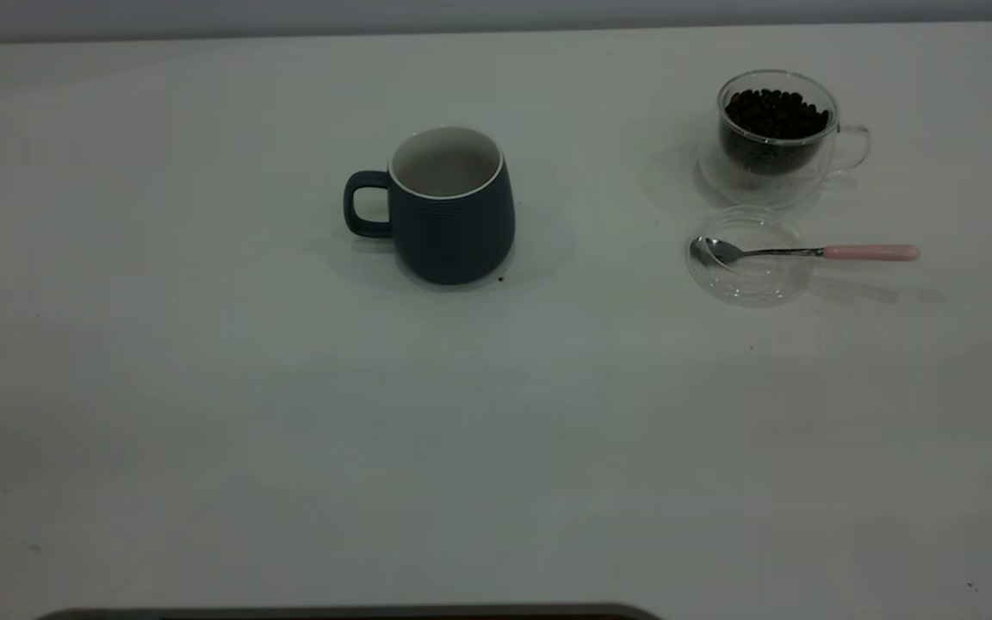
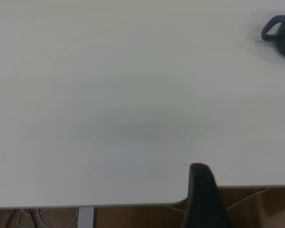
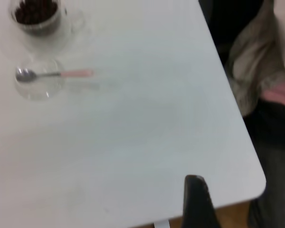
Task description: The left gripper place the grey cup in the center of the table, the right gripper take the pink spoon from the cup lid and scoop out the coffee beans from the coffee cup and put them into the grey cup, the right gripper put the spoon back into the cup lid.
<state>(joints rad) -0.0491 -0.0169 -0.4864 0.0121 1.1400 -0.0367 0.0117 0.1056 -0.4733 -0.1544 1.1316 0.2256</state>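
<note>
The grey cup, a dark mug with a white inside, stands upright near the table's middle, handle pointing left; its handle shows in the left wrist view. The glass coffee cup holding coffee beans stands at the far right, also in the right wrist view. In front of it lies the clear cup lid, with the pink spoon resting bowl-down in it, pink handle pointing right. Neither gripper appears in the exterior view. The left gripper and right gripper hang back over the table's edges, far from everything.
A dark speck lies by the grey cup's base. The white table has a rounded corner near the right gripper. A person's clothing shows beyond that edge. Cables hang below the edge by the left gripper.
</note>
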